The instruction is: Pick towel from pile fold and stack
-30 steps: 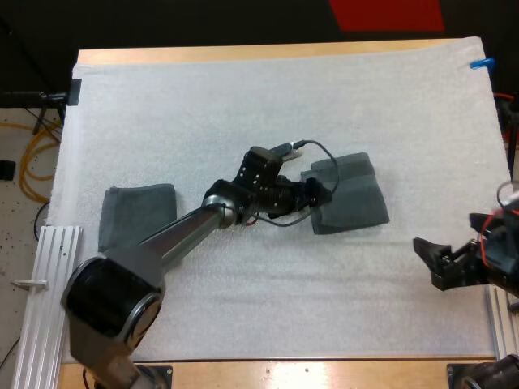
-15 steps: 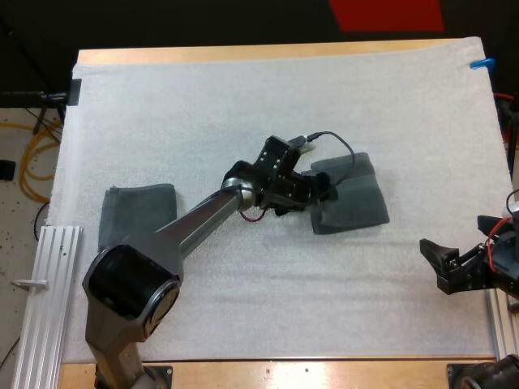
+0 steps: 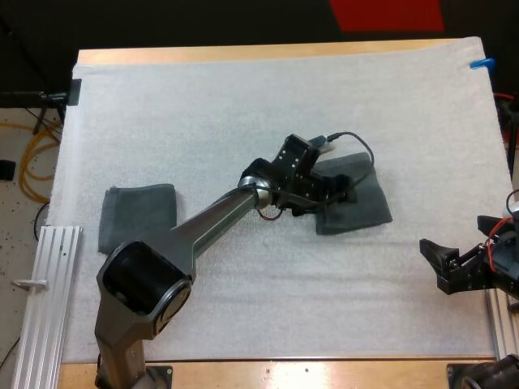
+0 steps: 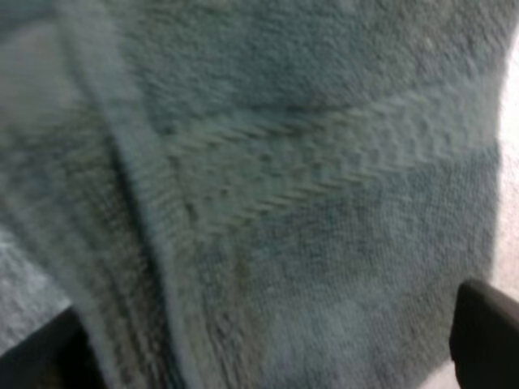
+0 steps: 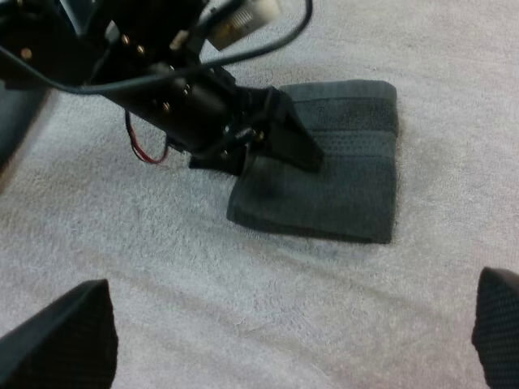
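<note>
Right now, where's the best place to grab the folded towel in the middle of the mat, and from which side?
Take the centre towel by its left edge, from above, where the left gripper hangs open. It lies flat and folded, so only an edge offers layers to pinch, and that edge faces the other folded towel, likely the stack.

The dark grey-green folded cloth towel (image 4: pixel 324 203) is matt, nappy terry with a ribbed woven band. The white mat (image 3: pixel 243 121) looks fuzzy and cloth-like; the pale wooden bench (image 3: pixel 268 53) edge is smooth.
</note>
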Robot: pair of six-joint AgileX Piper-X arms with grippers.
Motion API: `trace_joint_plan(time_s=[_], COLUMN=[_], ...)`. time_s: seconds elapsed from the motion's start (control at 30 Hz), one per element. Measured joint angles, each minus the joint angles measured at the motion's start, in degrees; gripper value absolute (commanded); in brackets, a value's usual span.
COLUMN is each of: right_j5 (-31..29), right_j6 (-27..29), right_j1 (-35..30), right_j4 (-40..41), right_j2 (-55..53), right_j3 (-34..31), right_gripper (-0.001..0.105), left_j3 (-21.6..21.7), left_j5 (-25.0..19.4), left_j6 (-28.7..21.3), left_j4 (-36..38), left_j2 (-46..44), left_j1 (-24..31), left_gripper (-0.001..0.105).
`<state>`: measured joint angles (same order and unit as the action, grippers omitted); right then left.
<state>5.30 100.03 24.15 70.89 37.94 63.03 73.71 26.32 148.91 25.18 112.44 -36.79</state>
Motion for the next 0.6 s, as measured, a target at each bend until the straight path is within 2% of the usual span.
trace_joint_plan(time_s=[0.07,0.17,0.27,0.33,0.43,0.53,0.6], right_j5=[0.0,0.0,0.0,0.0,0.0,0.0,0.0], right_j6=[-0.6,-1.0,-1.0,-1.0,-1.0,-1.0,-1.0], right_j1=[0.0,0.0,0.0,0.0,0.0,0.0,0.0], right_j4=[0.0,0.0,0.0,0.0,0.0,0.0,0.0], right_j2=[0.0,0.0,0.0,0.0,0.0,0.0,0.0], right_j3=[0.0,0.0,0.0,0.0,0.0,0.0,0.0], right_gripper=[0.086,0.086,0.086,0.086,0.086,0.086,0.086], left_j3=[0.0,0.0,0.0,0.0,0.0,0.0,0.0], left_j5=[0.2,0.1,0.1,0.1,1.2,1.3,-0.4], left_j6=[0.2,0.4,0.4,0.4,-2.4,-7.7,-11.6], left_j4=[0.0,0.0,0.0,0.0,0.0,1.4,4.0], left_j2=[0.0,0.0,0.0,0.0,0.0,-0.2,-1.2], left_j1=[-0.2,-0.1,0.0,0.0,0.0,0.0,0.2], left_gripper=[0.077,0.064,0.043,0.024,0.001,0.0,0.0])
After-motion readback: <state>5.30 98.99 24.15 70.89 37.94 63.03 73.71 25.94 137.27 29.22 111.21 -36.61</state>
